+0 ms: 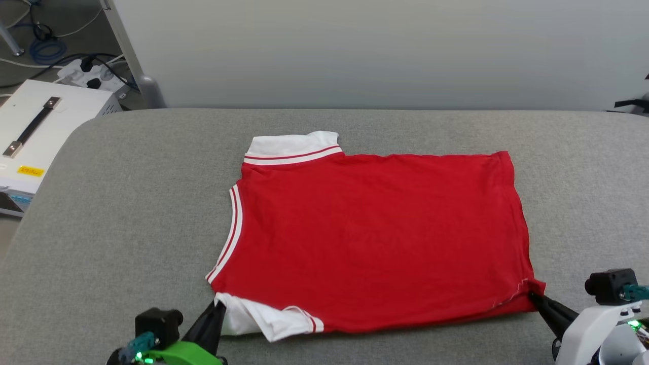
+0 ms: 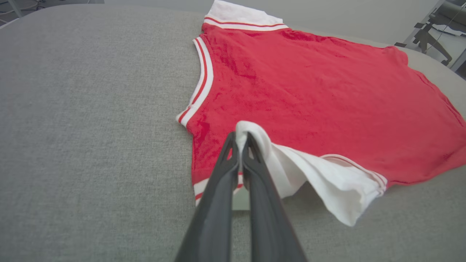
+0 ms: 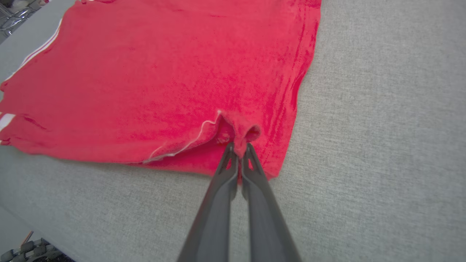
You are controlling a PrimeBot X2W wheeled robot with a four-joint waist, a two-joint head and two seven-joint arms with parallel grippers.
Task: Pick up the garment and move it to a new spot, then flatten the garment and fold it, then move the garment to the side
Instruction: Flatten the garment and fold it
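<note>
On grey fabric tabletop (image 1: 127, 203): garment (image 1: 375, 238), a red jersey T-shirt, spread flat. Plain red side up, striped neck trim to robot's left, hem to its right. At the near-left corner, left gripper (image 2: 240, 140) has its fingers pinched together on the near white sleeve (image 2: 327, 182). Cloth is bunched over the tips and raised slightly off the table. At the near-right corner, right gripper (image 3: 238, 149) has its fingers clamped on the hem corner, red cloth puckered at the tips. The two grippers are well apart.
</note>
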